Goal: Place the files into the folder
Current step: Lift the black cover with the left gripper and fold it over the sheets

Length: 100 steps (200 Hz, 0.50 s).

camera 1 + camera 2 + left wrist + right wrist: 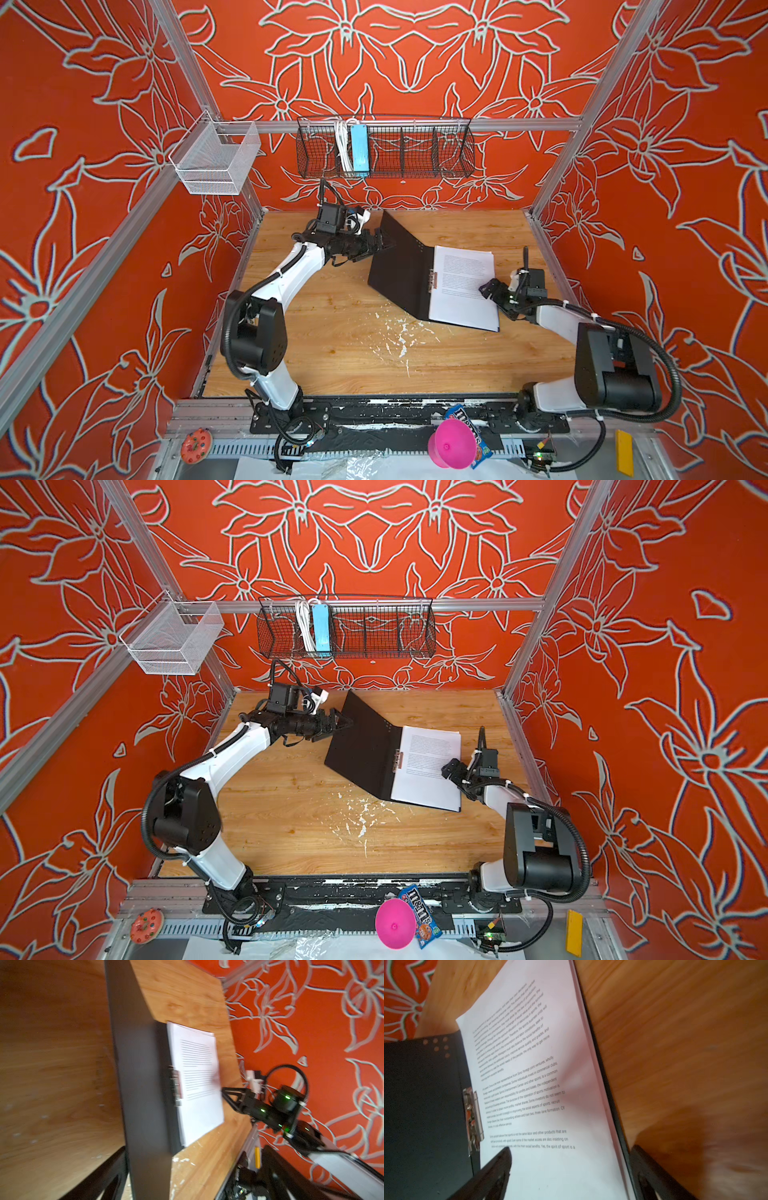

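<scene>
All files (463,286) lie in the open folder (399,266).
Left end effector (379,243) and right end effector (488,291) gape beside it; closing remains.

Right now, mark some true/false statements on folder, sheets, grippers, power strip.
The paper sheets lie on the folder's right half, beside the metal clip. True.
The folder is shut. False: it lies open, its left half tilted up near the left gripper.
The right gripper is open at the sheets' edge. True.
The blue power strip lies inside the folder. False: it is in the black wire basket on the wall.
</scene>
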Each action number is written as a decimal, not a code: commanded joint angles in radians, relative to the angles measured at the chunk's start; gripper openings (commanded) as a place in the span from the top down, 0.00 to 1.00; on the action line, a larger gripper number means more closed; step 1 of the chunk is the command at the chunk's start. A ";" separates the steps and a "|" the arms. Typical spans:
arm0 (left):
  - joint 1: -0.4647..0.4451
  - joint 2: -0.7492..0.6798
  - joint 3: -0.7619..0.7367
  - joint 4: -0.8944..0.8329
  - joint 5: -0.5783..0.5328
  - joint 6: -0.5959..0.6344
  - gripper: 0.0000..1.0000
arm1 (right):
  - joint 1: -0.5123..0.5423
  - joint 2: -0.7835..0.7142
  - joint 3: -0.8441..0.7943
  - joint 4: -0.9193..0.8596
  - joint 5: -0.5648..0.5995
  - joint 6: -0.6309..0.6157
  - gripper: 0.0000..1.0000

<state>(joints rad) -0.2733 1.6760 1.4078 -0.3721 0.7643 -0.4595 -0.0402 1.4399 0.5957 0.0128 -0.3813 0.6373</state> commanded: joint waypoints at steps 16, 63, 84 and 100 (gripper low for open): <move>-0.164 -0.020 -0.030 0.028 0.047 -0.085 0.02 | 0.179 0.096 0.034 0.060 -0.078 0.185 0.10; -0.312 0.062 -0.064 0.186 -0.032 -0.198 0.02 | 0.103 0.016 0.126 -0.016 -0.018 0.217 0.08; -0.345 0.147 -0.021 0.203 -0.040 -0.205 0.02 | -0.026 -0.087 0.131 -0.116 -0.056 0.191 0.05; -0.356 0.213 0.018 0.235 -0.007 -0.228 0.02 | -0.063 -0.159 0.147 -0.200 -0.075 0.141 0.03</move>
<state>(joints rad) -0.6128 1.8023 1.3788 -0.2134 0.7433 -0.6315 -0.0467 1.3834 0.6994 -0.0360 -0.4389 0.8165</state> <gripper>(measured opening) 0.975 0.969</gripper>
